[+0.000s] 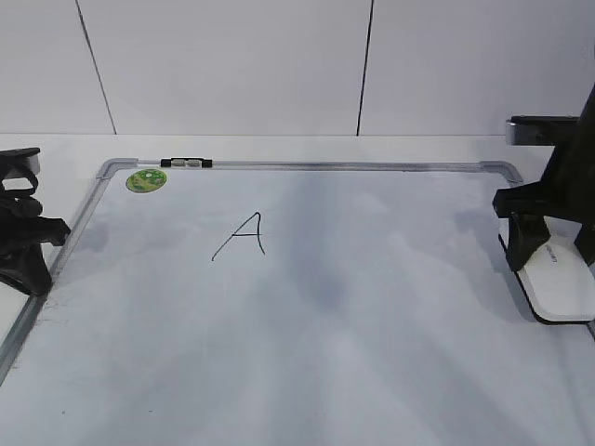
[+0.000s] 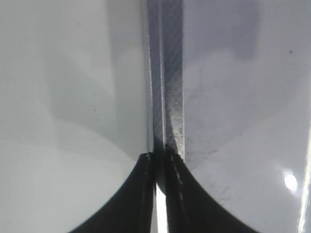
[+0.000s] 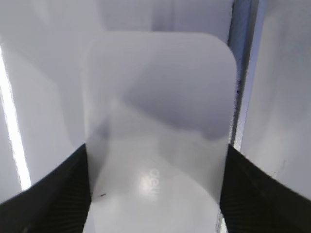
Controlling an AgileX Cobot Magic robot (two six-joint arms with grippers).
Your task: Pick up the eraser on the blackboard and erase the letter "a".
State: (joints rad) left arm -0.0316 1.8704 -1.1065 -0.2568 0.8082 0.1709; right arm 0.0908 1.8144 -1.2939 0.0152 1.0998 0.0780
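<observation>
Right end effector wide open, fingers straddling eraser

One blackboard, carrying one marker letter and one round green sticker; one white eraser at its right edge; one dark clip, perhaps a magnet, on the top frame; two claws, left and right.

The left gripper rested low with jaws together; the right gripper was spread wide, apparently clamped on the eraser's sides.
</observation>
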